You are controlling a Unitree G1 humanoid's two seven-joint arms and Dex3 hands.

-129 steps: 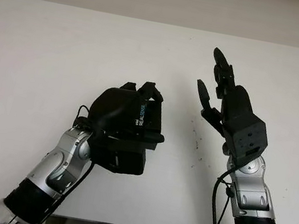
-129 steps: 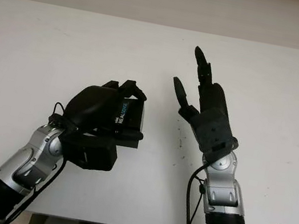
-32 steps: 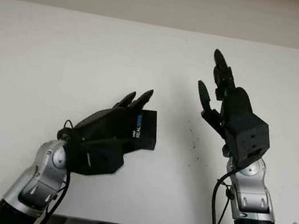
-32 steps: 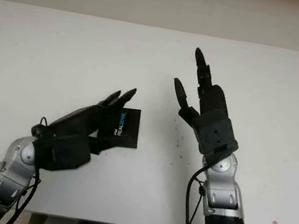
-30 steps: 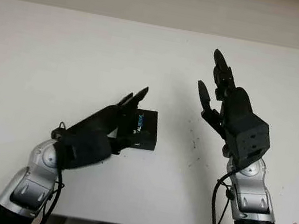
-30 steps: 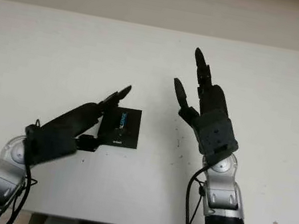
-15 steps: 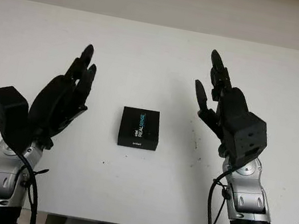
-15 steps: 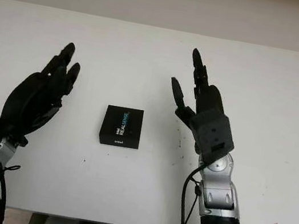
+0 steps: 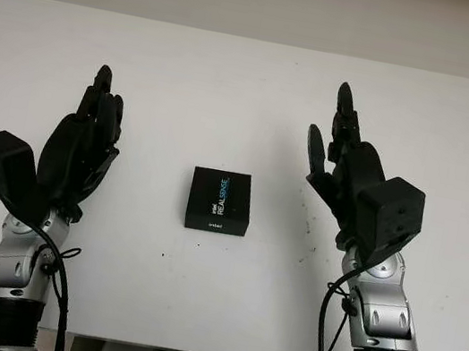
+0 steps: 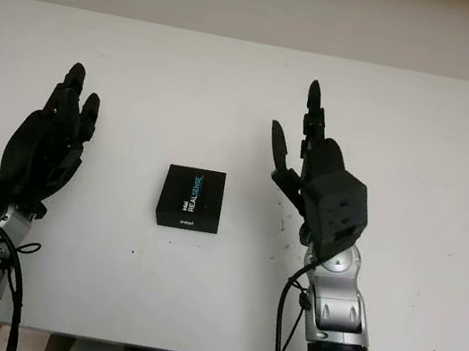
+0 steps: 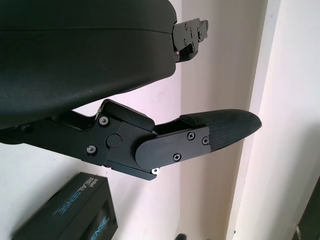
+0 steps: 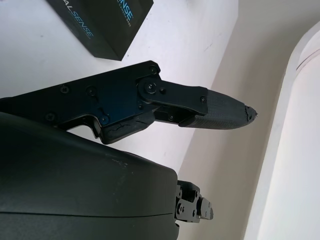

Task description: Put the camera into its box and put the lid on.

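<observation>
**Centre frame: box shut, hands off**

At centre of the head view, sitting flat on the table [image 9: 257, 98]: box [image 9: 219, 200], black, lid on, printed face up, square to the table edge. Left of it, well apart and raised: left hand [image 9: 80, 148], released, holding nothing. Right of it, also well apart and lifted: right hand [image 9: 351, 183], likewise released, gripping nothing. No camera on show; presumably inside already, though impossible to confirm with the lid down.

Looks like the closing stage, judging by the seated lid. Best handling from here: keep both palms clear, back away wide rather than across the top, avoid clipping a corner and skewing the lid. If a final check is wanted, press down evenly on the lid's middle, not on one edge, so nothing tips.
</observation>
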